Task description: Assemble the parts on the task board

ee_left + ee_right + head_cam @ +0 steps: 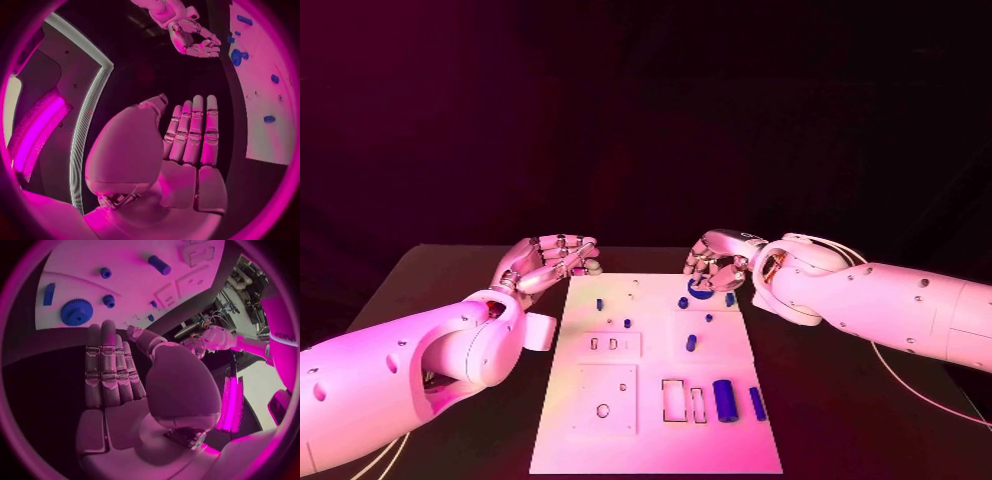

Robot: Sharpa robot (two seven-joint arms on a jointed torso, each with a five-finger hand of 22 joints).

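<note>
The white task board (661, 440) lies in the middle of the black table. On its far part lie a blue gear (700, 291) and several small blue pegs, one of them (691, 343) nearer the middle. A thick blue cylinder (724, 400) and a thinner one (757, 403) lie at the near right. My left hand (557, 255) hovers off the board's far left corner, fingers straight (190, 135) and empty. My right hand (718, 265) hangs over the far right edge, above the gear (77, 312), fingers (106, 370) extended, holding nothing.
The board carries square plates with slots and holes (607, 398) on its left half and rectangular cut-outs (684, 400) beside the cylinders. Bare black table (848, 420) flanks the board on both sides. Each wrist view shows the other hand across the board's far end.
</note>
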